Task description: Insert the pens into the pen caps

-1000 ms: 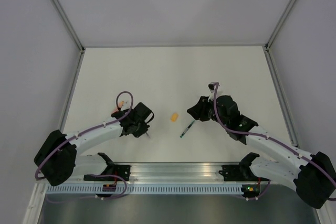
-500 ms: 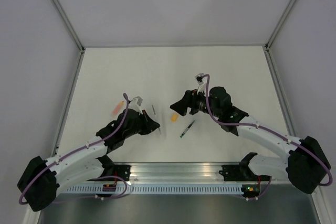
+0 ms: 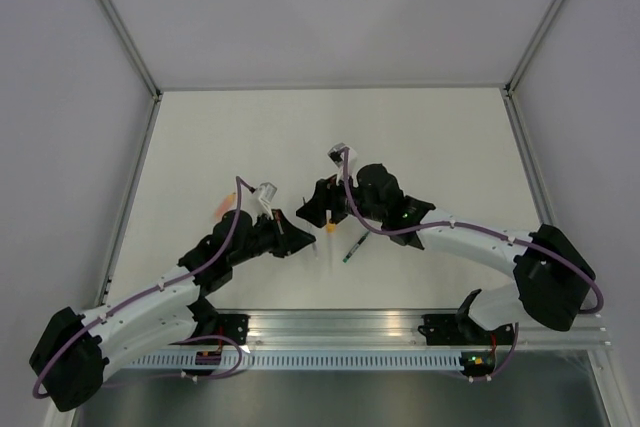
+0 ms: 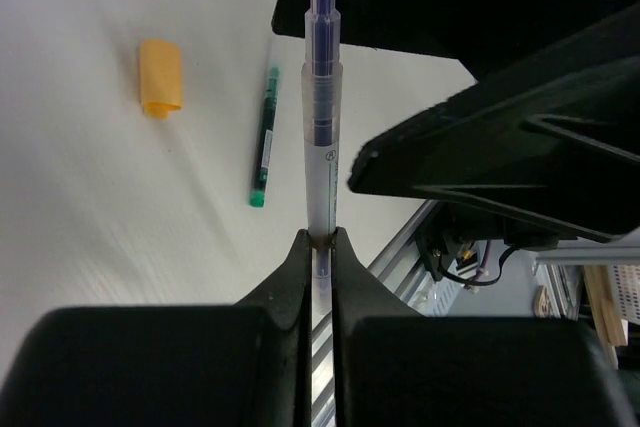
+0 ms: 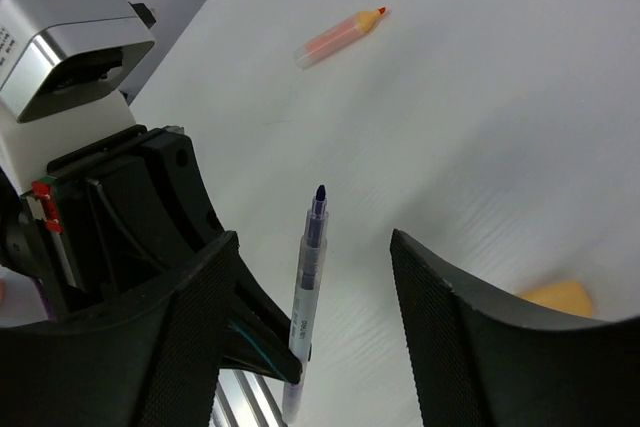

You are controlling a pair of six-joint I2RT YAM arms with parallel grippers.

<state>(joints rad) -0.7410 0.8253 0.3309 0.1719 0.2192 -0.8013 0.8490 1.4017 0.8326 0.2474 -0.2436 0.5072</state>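
Top view: my left gripper (image 3: 298, 238) and right gripper (image 3: 316, 212) nearly meet mid-scene; the green-ended pen (image 3: 355, 247) lies just near-right of them.
Left wrist: left gripper clamped on a clear blue-tipped pen (image 4: 322, 137); orange cap (image 4: 160, 77) lies left of the green-ended pen.
Right wrist: I see the right gripper spread wide, empty; orange-tipped pen (image 5: 340, 35) lies apart.

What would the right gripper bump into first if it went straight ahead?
Most likely the blue-tipped pen, which the left gripper holds clamped. The pen's tip sits between the open fingers of the right gripper. Depth is hard to judge; behind the pen lies only table.
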